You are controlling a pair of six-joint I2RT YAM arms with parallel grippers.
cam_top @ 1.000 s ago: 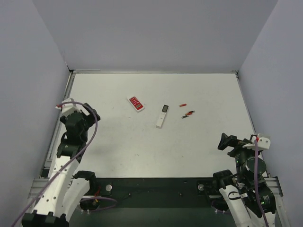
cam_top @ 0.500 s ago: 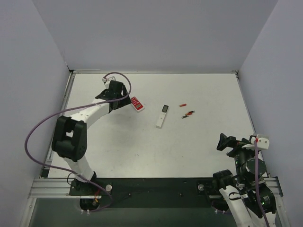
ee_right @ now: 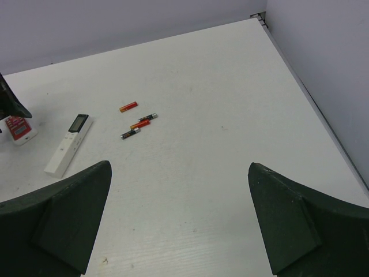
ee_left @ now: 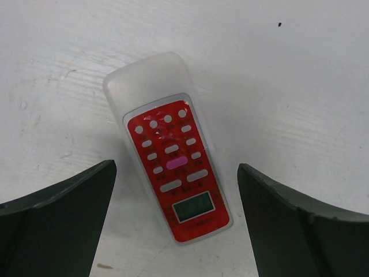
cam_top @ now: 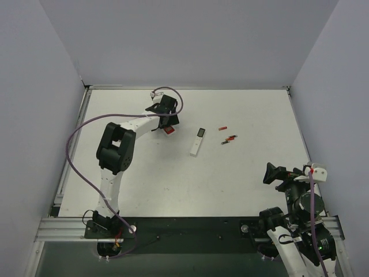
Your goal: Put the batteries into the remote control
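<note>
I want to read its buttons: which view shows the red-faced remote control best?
Left wrist: the remote control fills the frame, red face up, with buttons and small display clear. From the top, the left hand covers most of it. The right wrist shows it tiny at the frame's left edge.

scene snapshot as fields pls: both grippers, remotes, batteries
left gripper: open, over the remote control, one finger on each side, not gripping it
right gripper: open, nothing between the fingers, at the near right corner
remote control: flat on the table, red button face up
slim white remote: to the right of the remote control, screen end pointing away from the arms
batteries: loose on the table, to the right of the slim white remote, exact count unclear
task state: batteries not yet picked up
</note>
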